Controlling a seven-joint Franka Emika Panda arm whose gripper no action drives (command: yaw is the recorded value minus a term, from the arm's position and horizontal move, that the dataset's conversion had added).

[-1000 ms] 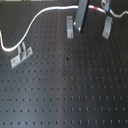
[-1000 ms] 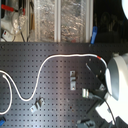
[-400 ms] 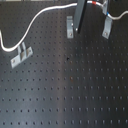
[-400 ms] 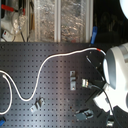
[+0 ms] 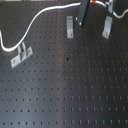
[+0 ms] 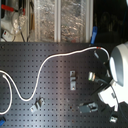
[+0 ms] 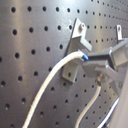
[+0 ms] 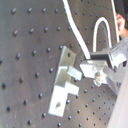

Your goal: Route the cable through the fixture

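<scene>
white cord, the cable (image 5: 37, 19), is laid in a long loop over the black perforated board (image 5: 70, 95), running from the first exterior view's left edge up toward the gripper (image 5: 83, 14) at the top. in the first wrist view a stretch of the cable is seen pinched between the gripper's fingers, held close beside a metal bracket (image 7: 77, 31), seemingly so that the cord can be led through it. the grip is kept partway along, probably so the limp cord can be steered. three brackets are bolted to the board in the first exterior view: one near the left (image 5: 21, 55), one in the middle (image 5: 70, 27), one at the right (image 5: 108, 27). none is yet threaded, as far as can be judged.
</scene>
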